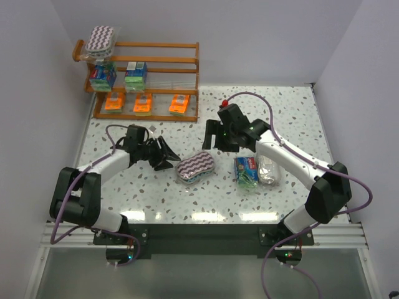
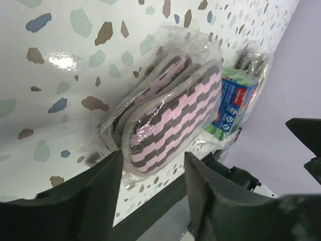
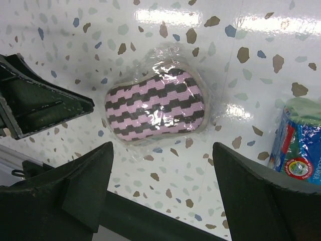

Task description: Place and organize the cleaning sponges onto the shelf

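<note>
Three sponges (image 1: 247,169) lie mid-frame; left claw (image 1: 169,159) and right claw (image 1: 217,144) both spread, I'd ease the left squarely astride the zigzag pad (image 1: 196,167) before pinching gently.

Left pincer (image 1: 164,156) and right pincer (image 1: 214,136) both gape, pointing inward.

Pink-and-grey zigzag sponge (image 3: 156,106); white table (image 3: 225,75), multicoloured speckles.

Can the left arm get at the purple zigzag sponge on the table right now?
Probably yes: the left pincer is open and aimed at the sponge close ahead, with nothing between them.
</note>
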Available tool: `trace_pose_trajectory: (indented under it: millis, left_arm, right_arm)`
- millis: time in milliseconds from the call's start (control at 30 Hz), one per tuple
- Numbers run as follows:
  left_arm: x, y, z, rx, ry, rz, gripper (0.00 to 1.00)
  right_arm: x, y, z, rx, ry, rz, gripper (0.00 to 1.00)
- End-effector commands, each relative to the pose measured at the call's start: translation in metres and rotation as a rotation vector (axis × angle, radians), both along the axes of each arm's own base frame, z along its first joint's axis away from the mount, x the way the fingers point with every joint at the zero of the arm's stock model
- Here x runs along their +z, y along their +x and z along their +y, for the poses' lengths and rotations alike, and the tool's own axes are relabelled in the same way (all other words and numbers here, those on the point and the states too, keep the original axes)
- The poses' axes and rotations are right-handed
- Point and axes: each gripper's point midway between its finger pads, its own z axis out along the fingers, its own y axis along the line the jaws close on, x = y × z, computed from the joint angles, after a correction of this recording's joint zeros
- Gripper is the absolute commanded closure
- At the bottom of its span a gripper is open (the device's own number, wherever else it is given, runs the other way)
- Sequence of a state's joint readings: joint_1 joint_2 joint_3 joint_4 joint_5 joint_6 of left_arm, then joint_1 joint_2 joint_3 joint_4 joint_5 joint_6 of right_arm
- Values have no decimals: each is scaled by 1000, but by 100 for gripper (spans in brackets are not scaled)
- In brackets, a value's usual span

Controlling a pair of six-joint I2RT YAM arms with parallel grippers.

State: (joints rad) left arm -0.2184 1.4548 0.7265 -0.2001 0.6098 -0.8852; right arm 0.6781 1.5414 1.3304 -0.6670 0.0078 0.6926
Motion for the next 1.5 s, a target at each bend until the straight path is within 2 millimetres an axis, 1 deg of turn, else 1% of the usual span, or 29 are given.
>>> trace_pose_trajectory:
  millis: [0,33,133,167,233,333,400,467,500,533,567,633,700,733,767,833,867,900,967,1067,1167,1200,1267,1300,1333,1400,1433,1467]
  left_arm:
    - [9,-7,2,-3,19,18,40]
    - [11,-9,1,2,14,26,36]
    - [20,-13,1,9,9,23,31]
    - [23,-14,-1,9,8,15,30]
    - [21,-16,-3,7,14,24,30]
    - [7,-19,-12,-21,21,62,29]
    - [1,-22,-21,-48,24,73,29]
    - [-11,-23,-29,-68,35,90,29]
    - [-15,-23,-31,-73,37,97,30]
    - [-23,-21,-32,-72,48,107,30]
    - [-25,-18,-33,-72,52,104,30]
    - [-37,-13,-31,-72,86,107,33]
    - [-43,-10,-32,-79,91,105,42]
    - [-50,-11,-31,-79,94,120,46]
    - [-51,-11,-32,-79,88,123,56]
    - [-53,-12,-33,-81,81,127,69]
    - [-52,-11,-34,-78,75,124,83]
    - [-50,-11,-35,-80,70,118,89]
    - [-42,-9,-35,-72,61,101,100]
    - [-24,-6,-38,-70,30,76,100]
    - [8,0,-43,-62,-22,25,100]
    - [26,6,-43,-54,-43,-7,100]
    - [49,15,-41,-28,-72,-42,100]
    - [65,18,-38,-14,-85,-70,100]
    - [86,32,-31,12,-103,-113,100]
    - [113,42,-23,41,-125,-156,100]
    - [136,56,-13,68,-148,-203,100]
    - [149,63,-8,86,-162,-221,100]
  right_arm:
    - [22,-2,-4,-8,37,-34,17]
    - [22,-2,-4,-8,38,-35,17]
    - [20,-3,-2,-3,46,-25,17]
    - [19,-4,-2,2,46,-19,17]
    - [18,-4,-1,0,50,-16,17]
    - [17,-4,0,2,54,-11,17]
    - [15,-4,-1,0,52,-8,18]
    - [15,-4,-2,-3,51,-9,17]
    - [15,-5,-3,-3,52,-8,17]
    - [15,-5,-3,-5,50,-10,18]
    - [17,-5,-5,-12,54,-14,17]
    - [15,-6,-6,-16,54,-11,18]
    - [16,-6,-8,-21,57,-14,18]
    - [17,-6,-9,-25,57,-16,18]
    - [17,-6,-9,-24,58,-17,18]
    - [19,-6,-12,-31,56,-21,18]
    - [20,-6,-12,-33,58,-25,18]
    - [22,-7,-13,-33,60,-27,18]
    - [24,-6,-15,-40,63,-31,18]
    - [28,-6,-16,-44,68,-35,18]
    - [34,-4,-20,-50,67,-46,18]
    - [37,-3,-22,-55,71,-51,18]
    - [43,-1,-27,-65,75,-63,18]
    - [47,0,-28,-70,79,-72,18]
    - [49,2,-33,-80,75,-75,18]
    - [53,4,-37,-87,78,-86,18]
    - [55,6,-42,-99,76,-88,18]
    - [58,8,-45,-105,80,-96,18]
